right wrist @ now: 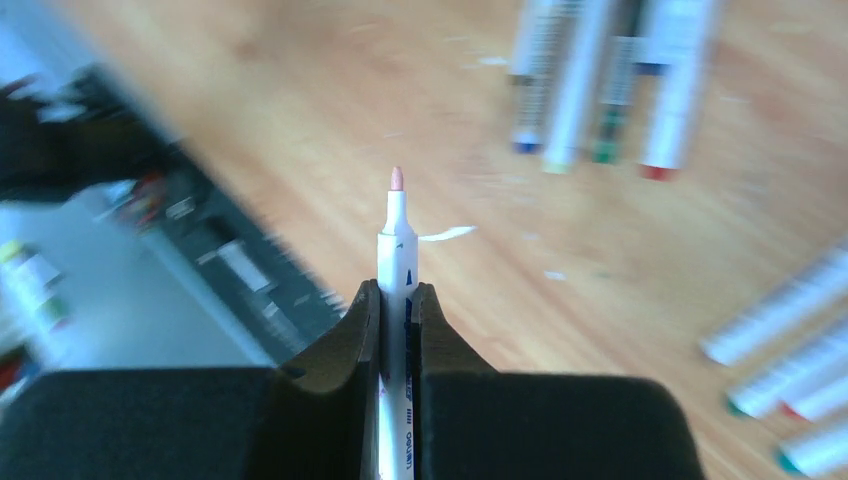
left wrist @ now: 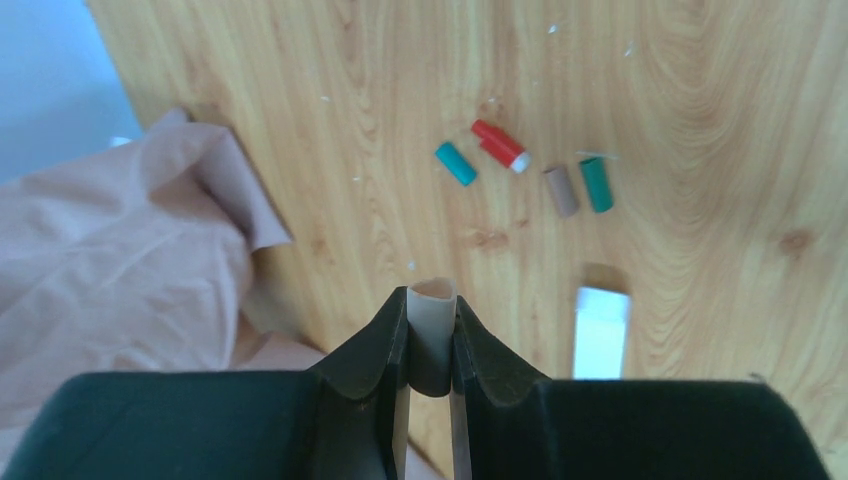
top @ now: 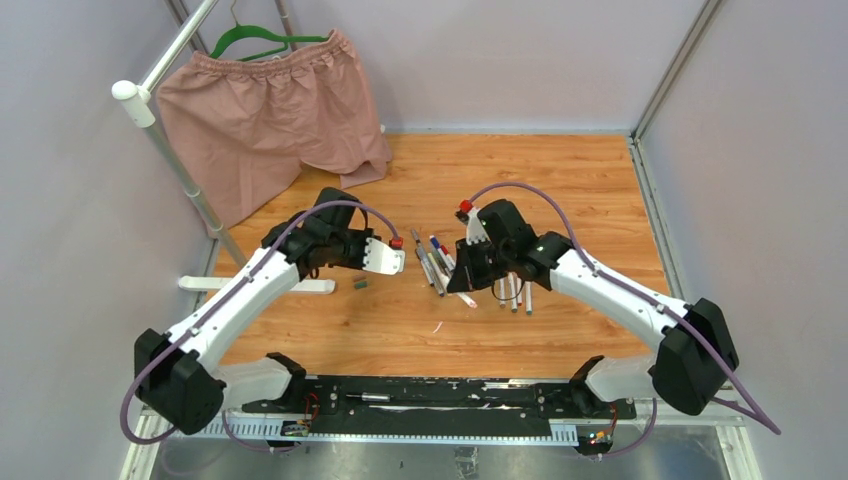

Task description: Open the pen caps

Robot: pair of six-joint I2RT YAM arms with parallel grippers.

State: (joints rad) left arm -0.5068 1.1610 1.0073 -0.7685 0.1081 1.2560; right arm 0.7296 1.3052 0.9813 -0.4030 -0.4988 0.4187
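My left gripper (left wrist: 432, 345) is shut on a stubby cream pen cap (left wrist: 433, 310), its hollow mouth facing away from me. In the top view this gripper (top: 392, 258) hovers left of the pens. On the wood beyond lie loose caps: teal (left wrist: 456, 163), red (left wrist: 499, 146), brown (left wrist: 561, 190) and green (left wrist: 597, 184). My right gripper (right wrist: 398, 300) is shut on a white pen (right wrist: 397, 255) whose bare pink tip points ahead. From above, this gripper (top: 460, 282) sits amid the scattered pens (top: 430, 262). More pens (right wrist: 590, 80) lie ahead of it.
Pink shorts (top: 265, 110) hang from a green hanger on a white rack pole (top: 170, 150) at the back left, their hem on the floor (left wrist: 110, 270). A long white bar (top: 300, 285) lies left of a dark cap (top: 361, 285). A black rail (top: 420, 400) spans the near edge.
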